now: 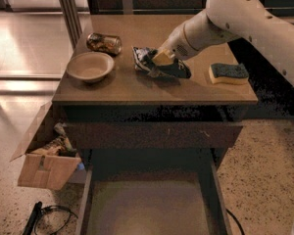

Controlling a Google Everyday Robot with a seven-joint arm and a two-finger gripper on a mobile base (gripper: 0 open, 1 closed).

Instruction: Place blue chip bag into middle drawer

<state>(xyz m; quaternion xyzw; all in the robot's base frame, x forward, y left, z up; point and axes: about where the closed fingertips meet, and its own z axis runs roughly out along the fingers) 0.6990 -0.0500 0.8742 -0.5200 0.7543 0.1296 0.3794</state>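
The blue chip bag (175,69) is held crumpled just above the wooden table top (137,84), right of centre, its left end tipped up. My gripper (158,60) reaches in from the upper right on the white arm and is shut on the bag's left part; its tan fingertips (162,57) press into the foil. The middle drawer (147,207) stands pulled open below the table front, with a pale flat floor and dark side walls. It holds nothing that I can see.
A tan bowl (90,66) and a crushed can (104,43) sit on the table's left. A yellow sponge with a blue-green top (228,73) lies at the right. A reddish-brown drawer front (152,135) is above the open drawer. A cardboard box (46,163) and cables (44,217) are on the floor at left.
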